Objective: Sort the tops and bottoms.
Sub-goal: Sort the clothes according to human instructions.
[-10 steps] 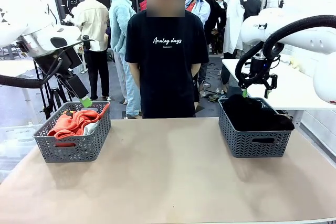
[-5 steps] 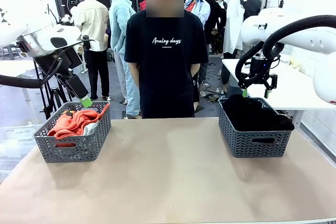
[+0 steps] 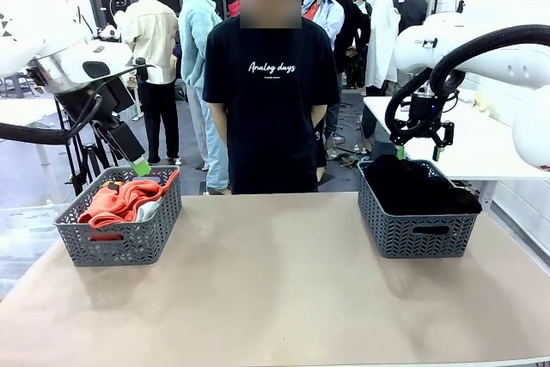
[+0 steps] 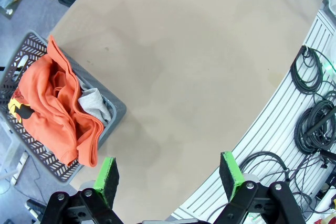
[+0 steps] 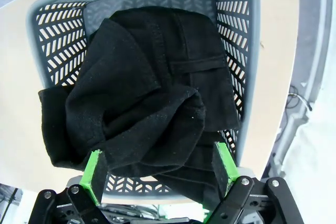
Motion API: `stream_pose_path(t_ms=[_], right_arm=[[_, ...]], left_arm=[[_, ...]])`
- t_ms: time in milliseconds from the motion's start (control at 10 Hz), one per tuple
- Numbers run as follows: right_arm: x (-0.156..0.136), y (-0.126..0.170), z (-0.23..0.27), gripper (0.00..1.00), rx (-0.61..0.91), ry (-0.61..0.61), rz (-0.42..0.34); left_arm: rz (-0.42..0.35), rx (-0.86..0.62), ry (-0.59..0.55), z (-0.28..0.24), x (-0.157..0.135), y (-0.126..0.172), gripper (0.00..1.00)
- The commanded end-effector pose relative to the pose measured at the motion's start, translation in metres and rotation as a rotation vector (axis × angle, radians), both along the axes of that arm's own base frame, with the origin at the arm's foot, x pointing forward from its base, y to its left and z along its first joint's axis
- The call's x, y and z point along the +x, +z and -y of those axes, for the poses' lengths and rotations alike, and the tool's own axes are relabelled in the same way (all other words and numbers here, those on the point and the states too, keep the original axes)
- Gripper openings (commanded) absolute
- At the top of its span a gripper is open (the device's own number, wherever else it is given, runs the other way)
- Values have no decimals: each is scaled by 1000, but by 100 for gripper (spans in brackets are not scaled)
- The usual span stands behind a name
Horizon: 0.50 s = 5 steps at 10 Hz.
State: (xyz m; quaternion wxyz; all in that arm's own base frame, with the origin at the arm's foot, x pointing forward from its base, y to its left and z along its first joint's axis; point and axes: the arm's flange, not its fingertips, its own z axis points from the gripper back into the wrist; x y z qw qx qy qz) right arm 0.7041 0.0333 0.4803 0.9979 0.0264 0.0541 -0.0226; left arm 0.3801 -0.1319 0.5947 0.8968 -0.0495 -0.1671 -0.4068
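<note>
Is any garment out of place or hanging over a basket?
Slightly: black bottoms spill over their basket rim at one side, and the orange-red top drapes over its basket's edge. Nothing lies on the table.

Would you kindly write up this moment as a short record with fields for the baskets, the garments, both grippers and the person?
left basket: grey, holds the orange-red top and the light grey top
right basket: grey, holds the black bottoms, one edge draped over the rim
left gripper: open, empty, above the table edge beside the left basket
right gripper: open, empty, above the right basket
table: bare between the baskets
person: stands at the far side in a black T-shirt
</note>
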Motion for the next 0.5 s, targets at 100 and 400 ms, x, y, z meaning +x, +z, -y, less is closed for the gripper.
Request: stream_pose_path(t_ms=[100, 400], right_arm=[[0, 2, 0, 100, 1, 9, 4], [0, 2, 0, 100, 1, 9, 4]], left_arm=[[-1, 0, -1, -1, -2, 0, 100], [-1, 0, -1, -1, -2, 0, 100]])
